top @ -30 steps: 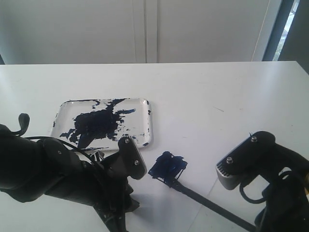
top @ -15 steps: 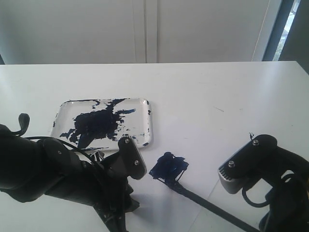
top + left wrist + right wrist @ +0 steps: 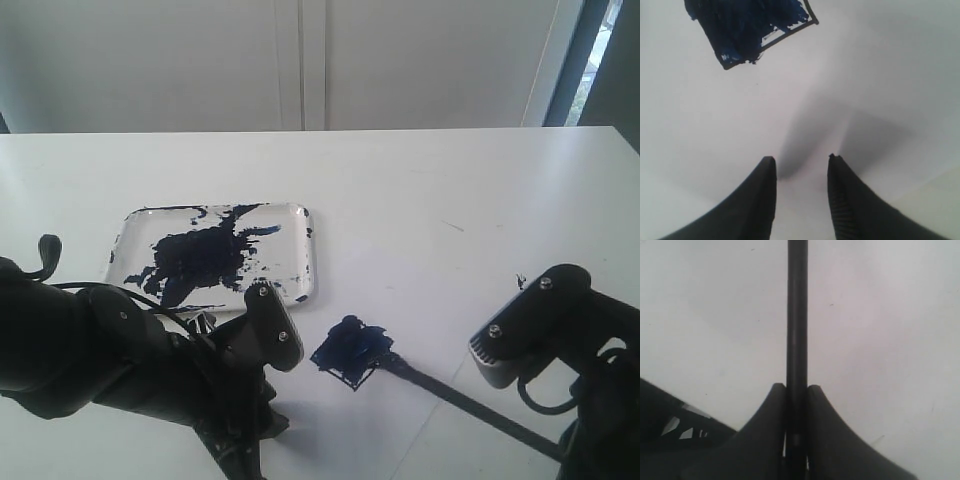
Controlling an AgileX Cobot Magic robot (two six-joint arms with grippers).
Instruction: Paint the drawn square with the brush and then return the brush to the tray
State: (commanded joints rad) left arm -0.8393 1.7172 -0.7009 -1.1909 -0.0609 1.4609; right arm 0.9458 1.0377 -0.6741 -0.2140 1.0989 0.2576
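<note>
- White tabletop (image 3: 430,190) with a pale wall and panelled door behind it.
- Flat rectangular clear-white tray with rounded corners (image 3: 309,262) lies on the table, left of centre in the exterior view. A big dark navy paint blotch (image 3: 198,255) and splatters are smeared across its floor.
- Small tilted square drawn in thin black line (image 3: 348,352) sits on the table near the tray's near right corner, not touching it, between the two arms.
- The square is mostly blotched dark blue. The left wrist view shows a narrow pale strip unpainted along one outlined edge.
- Long thin black stick brush (image 3: 470,402) slants across the table from the square toward the lower right of the exterior view. Its dark tip touches the square's right side. The brush is out of the tray.
- Right gripper (image 3: 797,389): black fingers pressed together on the brush shaft, pinching it. The shaft runs straight out between them.
- Right arm (image 3: 560,325), black with a grey end face, sits low at the right edge of the exterior view.
- Left gripper (image 3: 800,162): two black fingers spread apart with nothing between them, just above bare table and a soft shadow. The painted square is well ahead of its tips.
- Left arm (image 3: 120,360), a bulky black arm with cables, is at lower left, in front of the tray.
</note>
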